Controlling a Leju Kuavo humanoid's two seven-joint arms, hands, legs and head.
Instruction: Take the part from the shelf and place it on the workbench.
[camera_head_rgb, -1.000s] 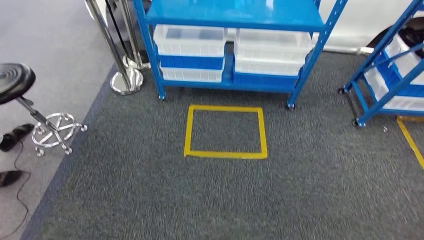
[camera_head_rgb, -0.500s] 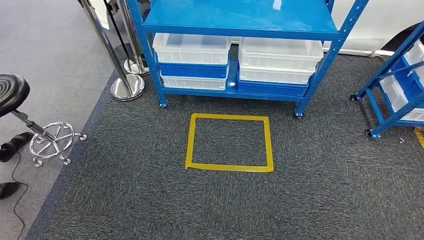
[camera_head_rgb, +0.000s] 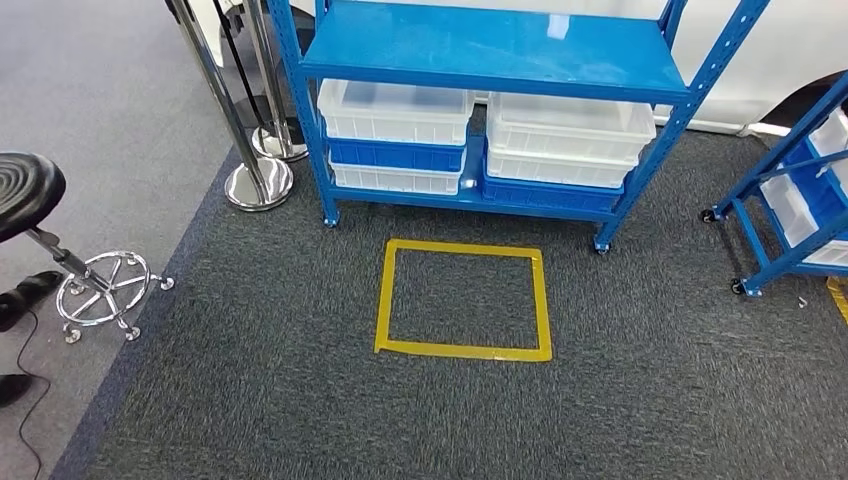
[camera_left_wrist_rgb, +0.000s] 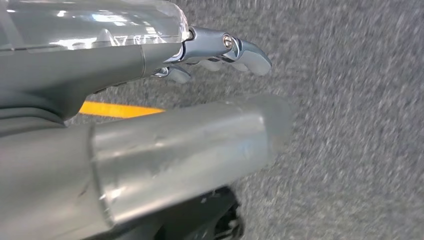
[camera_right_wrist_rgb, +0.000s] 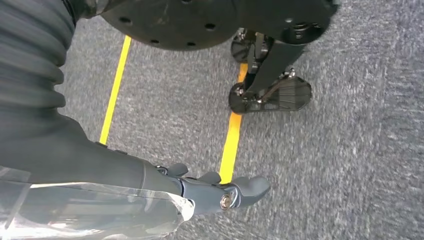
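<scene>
Two hands, the left hand (camera_left_wrist_rgb: 220, 50) and right hand (camera_right_wrist_rgb: 220, 192), are seen empty with fingers extended. The shelf (camera_head_rgb: 480, 60) should be approached squarely across the yellow square (camera_head_rgb: 465, 300); the part cannot be made out.

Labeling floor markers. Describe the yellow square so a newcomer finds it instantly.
Find the blue shelf holding white and blue bins. On the dark carpet right before its lower bins lies the yellow tape square. It is a closed outline, unlike the yellow strip at the right edge.
</scene>
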